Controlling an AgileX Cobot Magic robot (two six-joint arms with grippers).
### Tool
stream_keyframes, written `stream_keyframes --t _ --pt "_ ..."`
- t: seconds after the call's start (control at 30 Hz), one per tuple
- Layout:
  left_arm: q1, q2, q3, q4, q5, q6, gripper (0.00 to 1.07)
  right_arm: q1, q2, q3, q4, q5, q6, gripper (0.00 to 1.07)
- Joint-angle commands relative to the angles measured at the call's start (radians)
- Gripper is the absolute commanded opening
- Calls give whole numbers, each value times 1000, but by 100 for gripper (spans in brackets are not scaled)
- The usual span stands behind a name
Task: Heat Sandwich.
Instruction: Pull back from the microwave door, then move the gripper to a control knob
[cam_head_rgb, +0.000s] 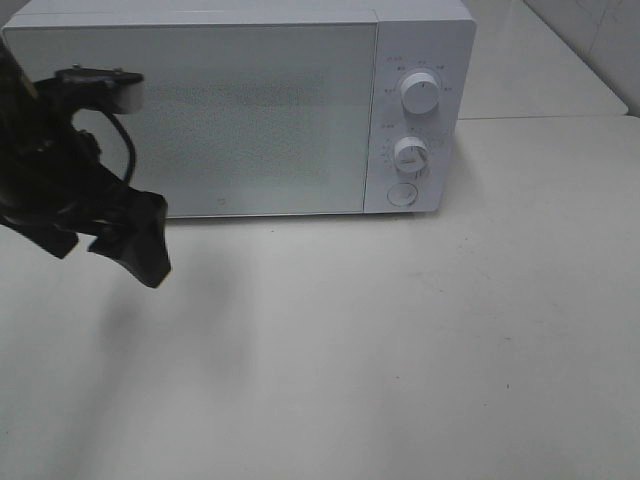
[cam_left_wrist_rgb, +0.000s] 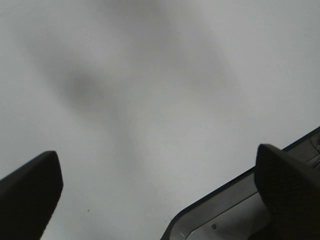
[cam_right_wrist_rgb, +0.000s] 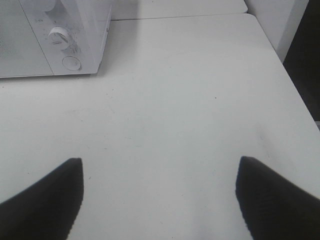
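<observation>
Two pincers wide, both empty: left gripper (cam_left_wrist_rgb: 160, 195) hanging by left end of boxy white microwave (cam_head_rgb: 240, 110), right gripper (cam_right_wrist_rgb: 160, 197) over bare pale table (cam_head_rgb: 400, 350). Door shut, glass frosted. Sandwich not in view; poss. inside, can't tell. Prob. at timer step: next move would call for right arm reaching to lower white dial (cam_head_rgb: 411, 153), narrowing onto knob, twisting. Round button (cam_head_rgb: 402, 194) below. Tiny marks round upper dial (cam_head_rgb: 420, 93) & lower, too small to read. No brand seen.
</observation>
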Motion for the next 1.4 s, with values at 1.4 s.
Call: stream_keyframes --t 1.4 --pt "388 -795 446 77 140 -62 98 -6 -27 4 -3 -12 -9 76"
